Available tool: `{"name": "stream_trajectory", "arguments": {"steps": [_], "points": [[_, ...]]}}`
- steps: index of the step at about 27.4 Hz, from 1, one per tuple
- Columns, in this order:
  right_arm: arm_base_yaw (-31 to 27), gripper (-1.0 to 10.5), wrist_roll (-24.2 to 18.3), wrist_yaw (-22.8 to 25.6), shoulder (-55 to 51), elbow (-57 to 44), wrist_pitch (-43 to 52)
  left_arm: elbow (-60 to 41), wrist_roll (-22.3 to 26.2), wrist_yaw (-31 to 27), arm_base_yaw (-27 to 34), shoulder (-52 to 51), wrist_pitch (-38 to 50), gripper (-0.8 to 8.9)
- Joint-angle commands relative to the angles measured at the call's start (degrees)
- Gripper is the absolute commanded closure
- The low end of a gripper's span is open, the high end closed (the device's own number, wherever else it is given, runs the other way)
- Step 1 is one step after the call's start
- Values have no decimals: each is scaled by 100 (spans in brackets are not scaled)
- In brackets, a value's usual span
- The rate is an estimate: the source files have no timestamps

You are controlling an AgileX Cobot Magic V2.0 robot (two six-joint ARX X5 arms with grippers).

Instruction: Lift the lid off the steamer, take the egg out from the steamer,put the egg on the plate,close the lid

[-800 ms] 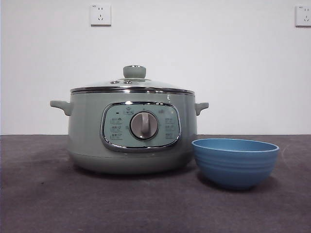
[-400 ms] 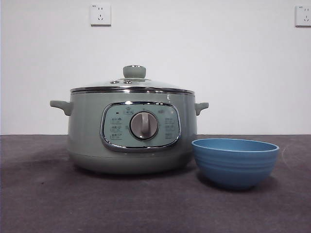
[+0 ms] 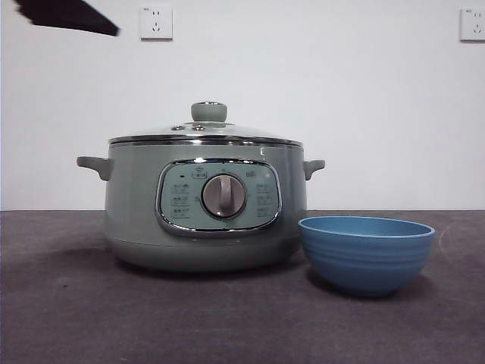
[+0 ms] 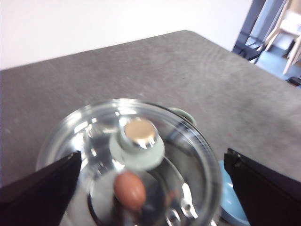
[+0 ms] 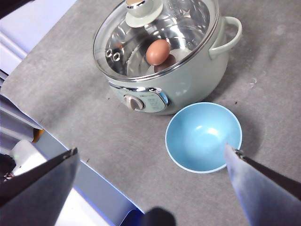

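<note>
Lid [image 3: 204, 131] flat on steamer [image 3: 136, 205]; knob up

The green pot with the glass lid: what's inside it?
Through the lid a single brown egg rests on shiny metal inside the steamer. Anything beneath that metal is hidden.

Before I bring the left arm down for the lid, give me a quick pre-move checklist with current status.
1. Lid seated on the steamer: ok, the chrome rim sits flat.
2. Left gripper open: ok, its jaws are spread wide.
3. Left gripper lined up over the knob: not yet; it is still up and to the left of the knob.
4. Egg inside: ok, visible through the glass.
5. Plate ready: ok, empty and upright beside the steamer.
6. Right gripper out of the way: ok, open, high above the plate.
</note>
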Motion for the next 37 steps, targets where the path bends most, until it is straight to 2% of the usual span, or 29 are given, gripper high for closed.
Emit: {"name": "stream_trajectory", "arguments": {"steps": [1, 5, 12, 32, 35, 37], "points": [[11, 406, 26, 0, 35, 20, 31, 433, 319, -295, -210, 568, 72, 279], [11, 406, 24, 4, 46, 20, 33, 953, 505, -372, -385, 1272, 90, 279], [11, 406, 26, 7, 46, 20, 35, 1410, 511, -505, -564, 2238, 376, 279], [11, 407, 26, 9, 44, 20, 66, 1410, 651, -955, -774, 3032, 33, 287], [11, 407, 26, 15, 46, 20, 66, 1410, 649, -949, -817, 3038, 48, 466], [11, 409, 24, 31, 46, 20, 66, 1410, 634, -949, -817, 3038, 15, 654]]}}
